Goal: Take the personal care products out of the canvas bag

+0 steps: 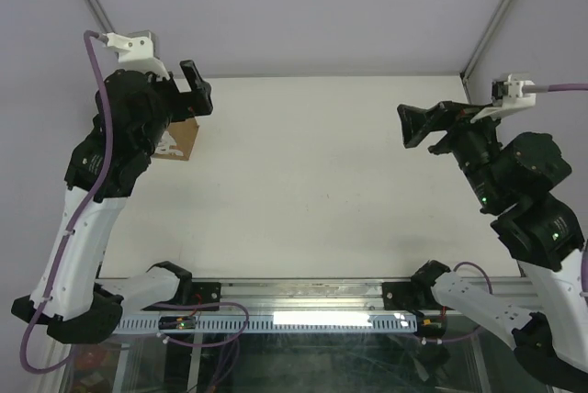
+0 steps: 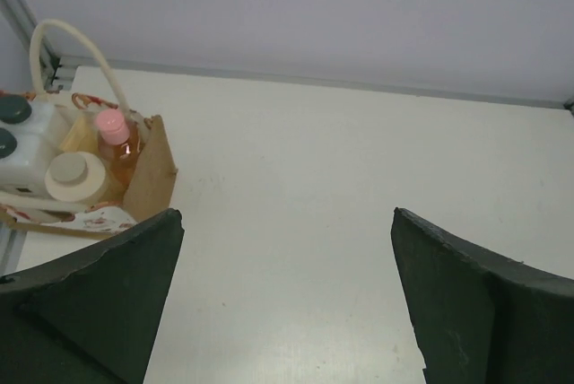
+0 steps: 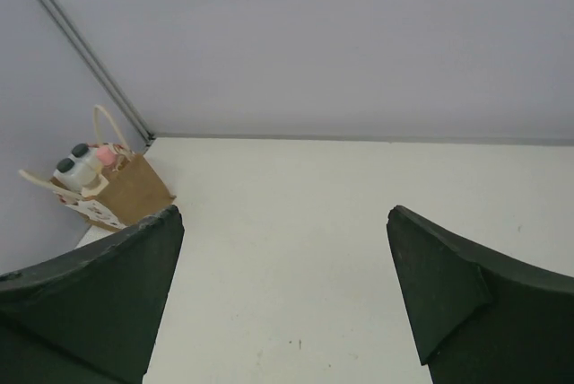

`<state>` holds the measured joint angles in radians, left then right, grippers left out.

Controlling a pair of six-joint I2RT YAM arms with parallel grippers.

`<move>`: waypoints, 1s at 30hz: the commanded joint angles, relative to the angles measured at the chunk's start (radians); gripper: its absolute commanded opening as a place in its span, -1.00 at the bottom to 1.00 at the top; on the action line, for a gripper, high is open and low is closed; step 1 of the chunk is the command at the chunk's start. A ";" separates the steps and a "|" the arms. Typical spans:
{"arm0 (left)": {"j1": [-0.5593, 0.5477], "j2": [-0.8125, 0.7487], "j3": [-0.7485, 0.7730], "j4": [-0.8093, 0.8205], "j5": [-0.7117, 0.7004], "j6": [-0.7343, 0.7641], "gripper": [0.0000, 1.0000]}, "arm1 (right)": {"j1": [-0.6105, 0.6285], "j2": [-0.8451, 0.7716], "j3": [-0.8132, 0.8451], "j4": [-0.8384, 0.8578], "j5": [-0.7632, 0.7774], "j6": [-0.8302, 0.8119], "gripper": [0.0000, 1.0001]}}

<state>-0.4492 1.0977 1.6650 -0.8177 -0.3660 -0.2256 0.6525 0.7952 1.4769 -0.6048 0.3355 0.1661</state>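
Observation:
The brown canvas bag [image 2: 151, 178] stands at the table's far left, also in the right wrist view [image 3: 134, 191] and half hidden under my left arm in the top view [image 1: 179, 142]. Inside it show two white bottles with dark caps [image 2: 22, 128], a cream bottle [image 2: 73, 178], an orange-pink bottle with pink cap [image 2: 117, 140] and a tan tube [image 2: 79, 133]. My left gripper [image 2: 285, 249] is open and empty, raised just right of the bag [image 1: 195, 90]. My right gripper [image 3: 282, 249] is open and empty, far right [image 1: 415, 127].
The white table [image 1: 312, 182] is bounded by lilac walls and a metal frame post [image 3: 81, 48] at the far left corner. The bag's pale looped handle [image 2: 67, 39] sticks up above the bottles. The arm bases and a cable rail [image 1: 303, 315] line the near edge.

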 commanded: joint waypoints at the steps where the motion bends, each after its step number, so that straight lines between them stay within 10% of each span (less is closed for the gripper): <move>1: 0.080 0.026 -0.067 0.078 -0.006 -0.038 0.98 | -0.073 0.030 -0.054 0.008 -0.071 0.016 0.99; 16: 0.396 0.207 -0.287 0.315 0.010 -0.215 0.98 | -0.328 0.205 -0.231 -0.004 -0.274 0.054 0.99; 30: 0.568 0.644 -0.008 0.494 0.093 -0.361 0.98 | -0.390 0.396 -0.203 0.019 -0.350 0.059 0.99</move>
<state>0.0891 1.6661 1.5223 -0.4450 -0.3054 -0.5282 0.2722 1.1648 1.2285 -0.6399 0.0135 0.2203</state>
